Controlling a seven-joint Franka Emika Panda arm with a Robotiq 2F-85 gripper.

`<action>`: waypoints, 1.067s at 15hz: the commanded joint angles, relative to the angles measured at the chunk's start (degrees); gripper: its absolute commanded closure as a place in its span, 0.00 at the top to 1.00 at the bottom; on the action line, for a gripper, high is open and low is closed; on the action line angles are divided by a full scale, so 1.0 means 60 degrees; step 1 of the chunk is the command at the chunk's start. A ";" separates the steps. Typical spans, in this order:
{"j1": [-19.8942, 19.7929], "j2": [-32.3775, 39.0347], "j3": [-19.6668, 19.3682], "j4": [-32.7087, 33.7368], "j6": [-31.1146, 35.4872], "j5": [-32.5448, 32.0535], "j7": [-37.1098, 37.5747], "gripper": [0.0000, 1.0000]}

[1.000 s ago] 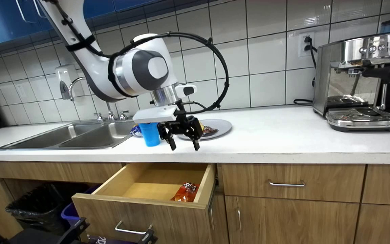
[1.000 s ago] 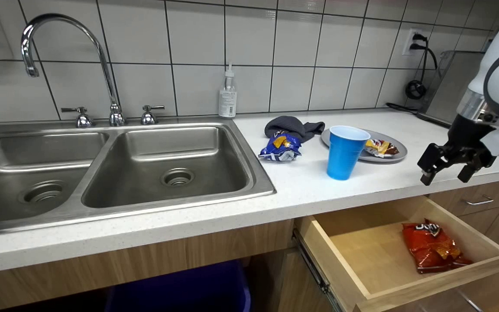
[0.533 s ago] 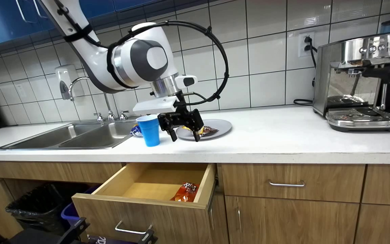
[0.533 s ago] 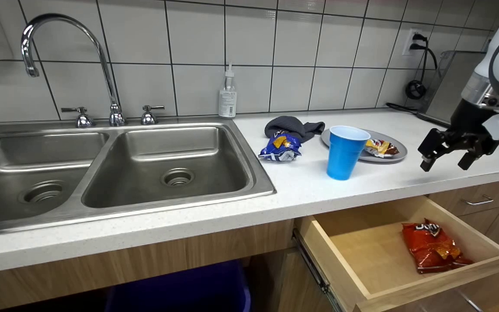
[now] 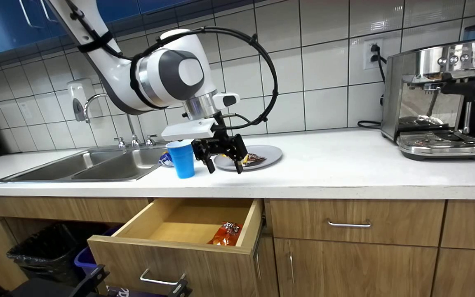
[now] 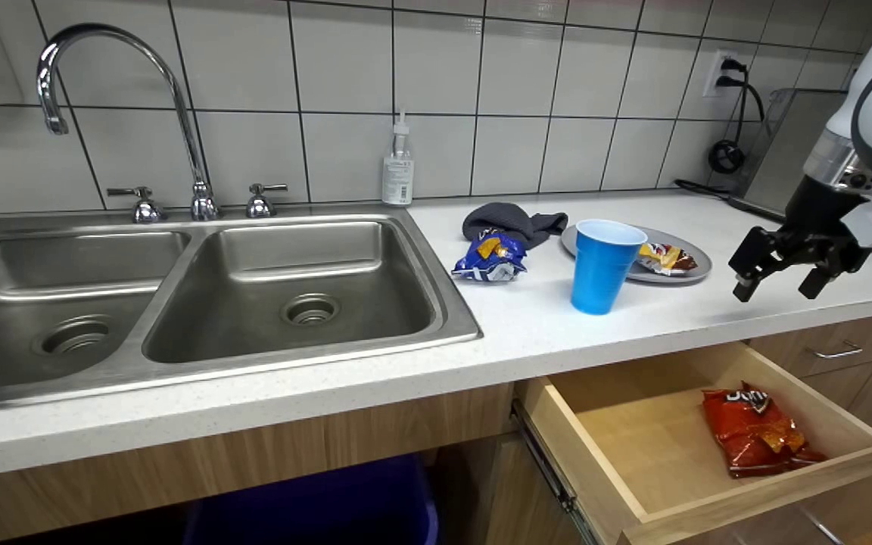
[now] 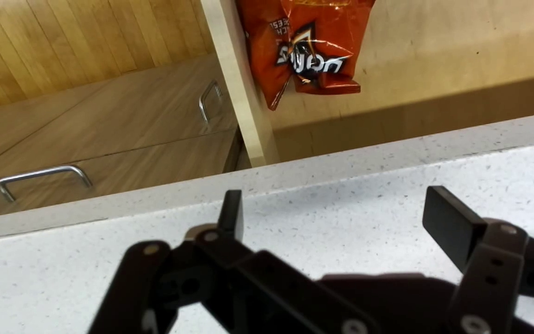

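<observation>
My gripper (image 5: 225, 169) is open and empty above the white counter, near its front edge. It also shows in an exterior view (image 6: 777, 291) and in the wrist view (image 7: 334, 215), with bare counter between its fingers. Below and in front is an open wooden drawer (image 5: 171, 244) with a red chip bag (image 6: 758, 431) lying inside; the bag also shows in the wrist view (image 7: 315, 51). A grey plate (image 5: 273, 153) with a yellow and brown packet (image 6: 663, 259) lies behind the gripper. A blue cup (image 6: 604, 272) stands upright beside the plate. A blue chip bag (image 6: 491, 257) lies near the sink.
A steel double sink (image 6: 451, 333) with a tall faucet (image 6: 179, 91) is set in the counter. A dark cloth (image 6: 508, 219) and a soap bottle (image 6: 398, 170) are near it. A coffee machine (image 5: 439, 99) stands at the far end. A black-lined bin (image 5: 56, 243) is below.
My gripper has risen from its position one second ago, then dropped very slightly in the last half second. It stays open. The drawer, cup, plate and bags have not moved.
</observation>
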 commanded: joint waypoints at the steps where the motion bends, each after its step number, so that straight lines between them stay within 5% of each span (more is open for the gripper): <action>1: -0.0261 -0.0008 0.0245 0.0016 -0.0028 -0.0038 0.0006 1.00; 16: -0.0220 0.1084 0.0247 0.1733 0.0290 -0.0176 -0.0112 1.00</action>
